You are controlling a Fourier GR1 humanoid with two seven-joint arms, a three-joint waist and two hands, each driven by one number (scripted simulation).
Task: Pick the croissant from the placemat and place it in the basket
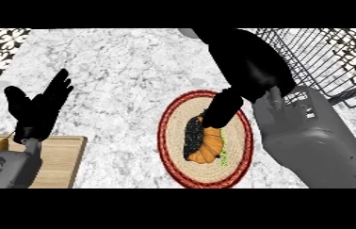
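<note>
Reaching down onto the croissant (204,145) on the placemat (173,129), the right robot hand (240,72) should close around its middle; whether its fingers are open cannot be told.

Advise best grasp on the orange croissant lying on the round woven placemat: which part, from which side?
Take the orange croissant across its narrow middle, coming from above. It lies flat on the round woven placemat with red rim, long axis running near to far, so the short left-right width likely fits between fingers and thumb. The right hand is already over its far end.

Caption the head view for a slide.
Right robot hand reaches down to croissant on placemat; basket waits beside.
</note>
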